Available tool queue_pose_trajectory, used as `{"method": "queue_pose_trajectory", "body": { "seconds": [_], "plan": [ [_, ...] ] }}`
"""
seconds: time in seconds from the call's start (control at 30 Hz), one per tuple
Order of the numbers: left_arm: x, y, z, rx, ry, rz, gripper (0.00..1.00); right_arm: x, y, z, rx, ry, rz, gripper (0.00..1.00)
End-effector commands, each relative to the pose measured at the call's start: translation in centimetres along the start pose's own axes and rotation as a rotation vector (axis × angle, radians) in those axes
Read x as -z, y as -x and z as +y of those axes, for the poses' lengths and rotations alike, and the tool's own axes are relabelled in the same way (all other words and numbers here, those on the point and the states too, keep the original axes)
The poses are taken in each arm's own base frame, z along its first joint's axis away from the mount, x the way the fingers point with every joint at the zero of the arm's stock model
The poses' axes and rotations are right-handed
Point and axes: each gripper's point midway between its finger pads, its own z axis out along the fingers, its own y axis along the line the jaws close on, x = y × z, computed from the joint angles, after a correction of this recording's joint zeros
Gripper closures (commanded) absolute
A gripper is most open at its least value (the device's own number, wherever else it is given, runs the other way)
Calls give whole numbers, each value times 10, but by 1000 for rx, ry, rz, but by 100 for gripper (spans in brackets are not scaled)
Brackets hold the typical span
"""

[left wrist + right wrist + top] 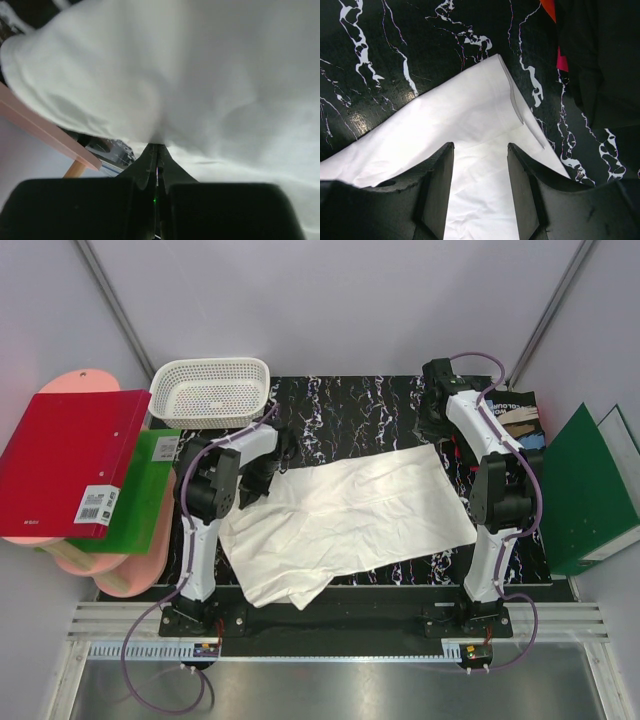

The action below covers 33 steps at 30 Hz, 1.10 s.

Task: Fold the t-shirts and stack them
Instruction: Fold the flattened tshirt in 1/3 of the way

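The top camera sits above and behind the arm bases, looking down and forward over the whole marbled table. The left wrist camera is right up against the white t-shirt, sighting along the left gripper pinched onto it. The right wrist camera hangs higher, facing down through the parted right gripper at a shirt corner. All three share that shirt.
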Motion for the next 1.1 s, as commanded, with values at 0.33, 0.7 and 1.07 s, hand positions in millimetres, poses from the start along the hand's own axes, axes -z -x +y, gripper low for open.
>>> {"method": "queue_pose_trajectory", "body": {
  "seconds": [0.33,0.7,1.07],
  "plan": [
    [-22,10,-3,-109,183,129,100,19,24,4,-17,22,-83,46],
    [-20,69,8,-90,269,39,100,24,24,-3,-13,8,-92,46],
    [25,144,56,134,230,-265,100,22,18,-2,-18,24,-71,46]
  ]
}}
